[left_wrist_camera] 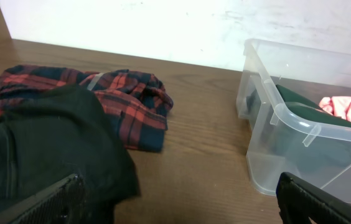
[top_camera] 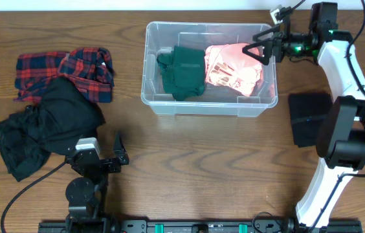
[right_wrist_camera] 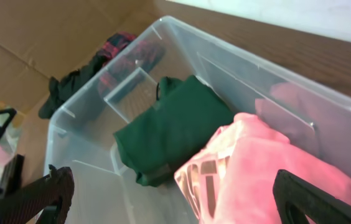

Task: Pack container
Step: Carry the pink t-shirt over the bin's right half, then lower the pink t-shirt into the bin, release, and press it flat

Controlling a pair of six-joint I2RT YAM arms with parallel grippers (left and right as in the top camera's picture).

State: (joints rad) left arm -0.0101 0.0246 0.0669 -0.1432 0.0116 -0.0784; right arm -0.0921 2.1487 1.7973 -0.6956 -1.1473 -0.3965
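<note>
The clear plastic container (top_camera: 153,71) stands at the back middle of the table. Inside lie a folded dark green garment (top_camera: 184,71) on the left and a pink printed garment (top_camera: 231,68) on the right. My right gripper (top_camera: 263,46) is open and empty, hovering over the container's right end above the pink garment (right_wrist_camera: 269,168); the green garment (right_wrist_camera: 175,130) and the container (right_wrist_camera: 82,149) also show in the right wrist view. My left gripper (top_camera: 121,152) is open and empty near the front left. The container (left_wrist_camera: 300,127) also shows in the left wrist view.
A black garment (top_camera: 46,126) and a red plaid shirt (top_camera: 66,71) lie in a pile on the left, both seen in the left wrist view: the black garment (left_wrist_camera: 45,149) and the plaid shirt (left_wrist_camera: 119,99). A dark folded cloth (top_camera: 307,120) lies by the right arm's base.
</note>
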